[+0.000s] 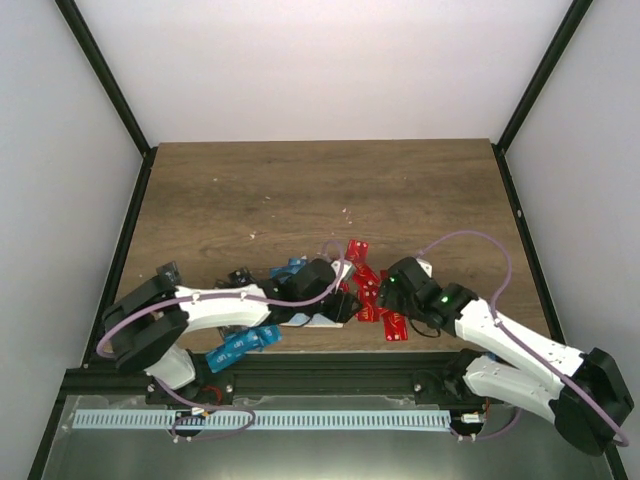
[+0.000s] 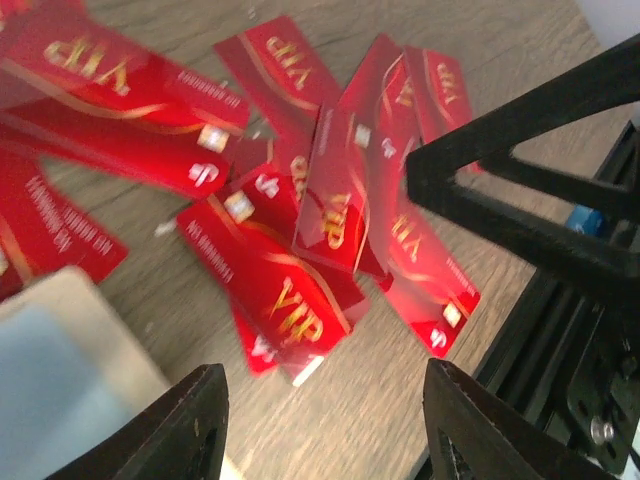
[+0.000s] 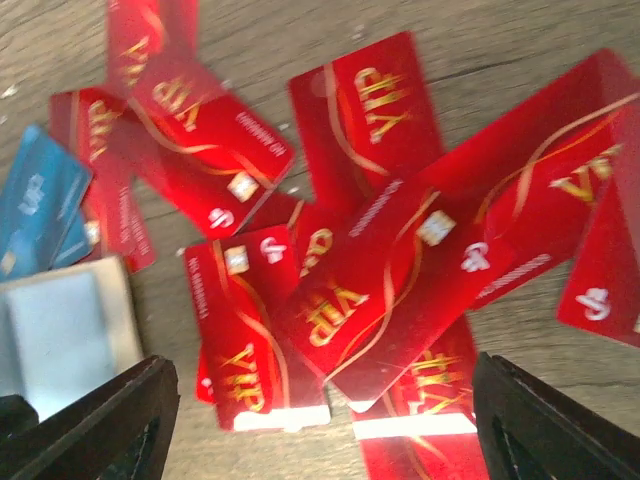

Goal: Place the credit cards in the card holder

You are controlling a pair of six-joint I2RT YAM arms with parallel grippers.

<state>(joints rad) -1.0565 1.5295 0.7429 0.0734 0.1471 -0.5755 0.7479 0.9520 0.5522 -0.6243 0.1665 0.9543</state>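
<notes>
Tabletop (image 1: 300,190) of brown wood, and near its front edge a loose, overlapping heap of red VIP credit cards (image 3: 370,280). Pale card holder (image 3: 60,330) lies flat just beside the heap, blue cards (image 3: 40,200) next to it. Over them the left gripper (image 2: 325,410) gapes, empty; the right gripper (image 3: 325,430) stands wide, empty too.

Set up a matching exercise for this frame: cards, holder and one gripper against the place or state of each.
1 red VIP cards
2 blue cards
3 card holder
4 right gripper

A open, holding nothing
B pale and flat, beside the red heap
C overlapping heap on the table
D near table edge, by the left arm

Pairs: 1-C, 2-D, 3-B, 4-A
</notes>
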